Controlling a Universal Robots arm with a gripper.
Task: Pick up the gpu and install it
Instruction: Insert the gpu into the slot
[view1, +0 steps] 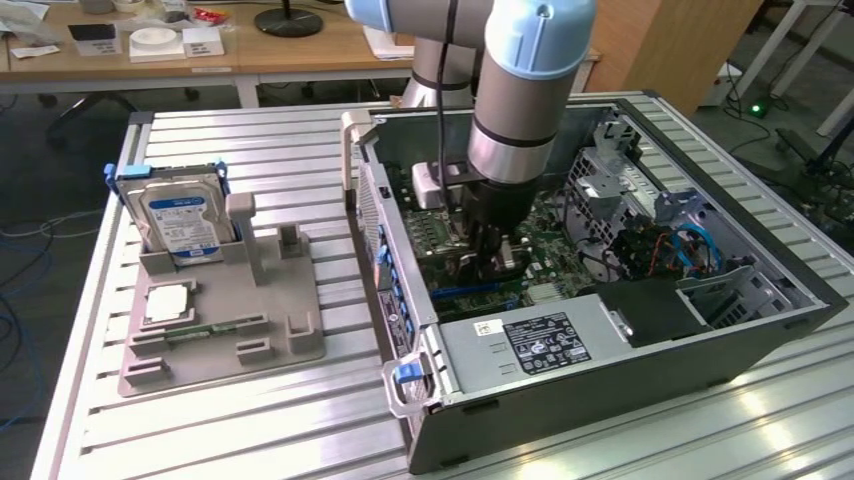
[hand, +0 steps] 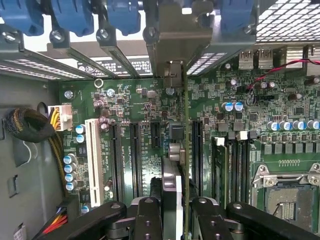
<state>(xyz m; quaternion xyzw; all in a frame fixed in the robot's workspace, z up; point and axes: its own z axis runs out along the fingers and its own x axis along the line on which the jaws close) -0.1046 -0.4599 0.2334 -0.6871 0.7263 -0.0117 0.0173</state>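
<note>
Gripping gpu edge-on between fingers, your gripper is reaching inside computer case. You are holding card upright over motherboard, bracket toward rear slot covers, so its edge is lining up with slot.

Our single arm: upright, reaching straight down into open case. Our gripper: pointing downward, both fingers closed against thin gpu, which we hold edge-on between them.
</note>
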